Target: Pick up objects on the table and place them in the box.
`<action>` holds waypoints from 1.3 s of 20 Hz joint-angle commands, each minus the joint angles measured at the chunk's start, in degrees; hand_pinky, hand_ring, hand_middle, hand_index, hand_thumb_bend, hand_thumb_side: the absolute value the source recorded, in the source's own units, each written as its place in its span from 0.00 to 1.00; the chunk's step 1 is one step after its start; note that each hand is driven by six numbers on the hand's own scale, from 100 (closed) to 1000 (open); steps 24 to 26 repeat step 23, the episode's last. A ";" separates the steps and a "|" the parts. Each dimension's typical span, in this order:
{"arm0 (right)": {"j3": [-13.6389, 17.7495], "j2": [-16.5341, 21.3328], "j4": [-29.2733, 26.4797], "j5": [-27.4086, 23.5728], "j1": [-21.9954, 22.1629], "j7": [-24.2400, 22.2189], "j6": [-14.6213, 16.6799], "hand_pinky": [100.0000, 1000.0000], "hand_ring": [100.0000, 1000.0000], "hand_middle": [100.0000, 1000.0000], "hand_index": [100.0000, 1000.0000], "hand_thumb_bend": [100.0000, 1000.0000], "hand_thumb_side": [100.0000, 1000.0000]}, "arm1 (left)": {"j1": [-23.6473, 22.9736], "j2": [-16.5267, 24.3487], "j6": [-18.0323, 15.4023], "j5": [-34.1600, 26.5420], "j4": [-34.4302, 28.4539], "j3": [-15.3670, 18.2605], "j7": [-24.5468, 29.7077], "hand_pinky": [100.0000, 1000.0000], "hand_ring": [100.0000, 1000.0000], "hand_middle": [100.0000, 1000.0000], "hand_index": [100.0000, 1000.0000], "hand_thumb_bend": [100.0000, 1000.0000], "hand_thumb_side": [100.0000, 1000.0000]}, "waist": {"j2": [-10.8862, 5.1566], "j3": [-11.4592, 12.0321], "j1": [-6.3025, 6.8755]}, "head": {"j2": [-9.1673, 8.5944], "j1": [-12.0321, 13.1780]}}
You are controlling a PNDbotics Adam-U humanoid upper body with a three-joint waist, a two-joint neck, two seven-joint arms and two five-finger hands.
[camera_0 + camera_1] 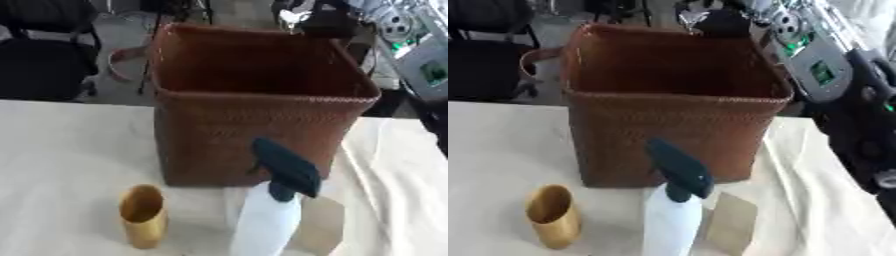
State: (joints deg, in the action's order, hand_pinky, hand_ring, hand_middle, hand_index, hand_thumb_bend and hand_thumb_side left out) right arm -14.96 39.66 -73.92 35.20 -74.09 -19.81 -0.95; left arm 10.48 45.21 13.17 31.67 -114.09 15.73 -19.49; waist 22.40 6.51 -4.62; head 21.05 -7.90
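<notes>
I see both hands only in part at the top of the eye views, so I cannot tell how the fingers stand. The white-clothed surface (61,150) carries a tall brown woven box (254,120), open at the top. In front of it, toward me, a white spray bottle (674,220) with a dark trigger head stands upright. Left of the bottle, apart from it, stands a small yellow cup (143,216).
</notes>
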 commanded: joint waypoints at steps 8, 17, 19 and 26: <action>0.27 1.20 0.14 -1.49 -1.34 0.21 0.61 0.57 0.77 0.79 0.81 0.02 0.90 | -0.01 1.06 -0.02 -0.30 -0.51 0.51 0.15 0.95 0.88 0.81 0.75 0.00 0.96 | -1.58 -0.29 0.76 | -0.26 -0.10; 1.69 1.89 -1.54 -3.74 -1.67 1.82 -0.60 0.55 0.75 0.78 0.81 0.00 0.90 | -0.43 1.18 0.14 -0.18 -0.51 0.56 0.06 0.95 0.88 0.81 0.75 0.00 0.96 | -2.40 -0.95 1.00 | 0.39 0.23; 2.11 2.48 -2.45 -4.72 -1.85 2.19 -0.81 0.53 0.74 0.77 0.81 0.00 0.96 | -0.63 1.13 0.22 -0.14 -0.51 0.59 0.01 0.95 0.88 0.81 0.75 0.00 0.96 | -2.75 -1.25 1.13 | 0.87 0.84; 6.03 5.99 -6.94 -7.63 -1.90 4.88 1.44 0.56 0.76 0.76 0.82 0.00 1.00 | -1.61 0.94 0.48 0.00 -0.51 0.86 -0.26 0.95 0.88 0.81 0.75 0.00 0.96 | -3.77 -2.36 1.43 | 2.58 3.32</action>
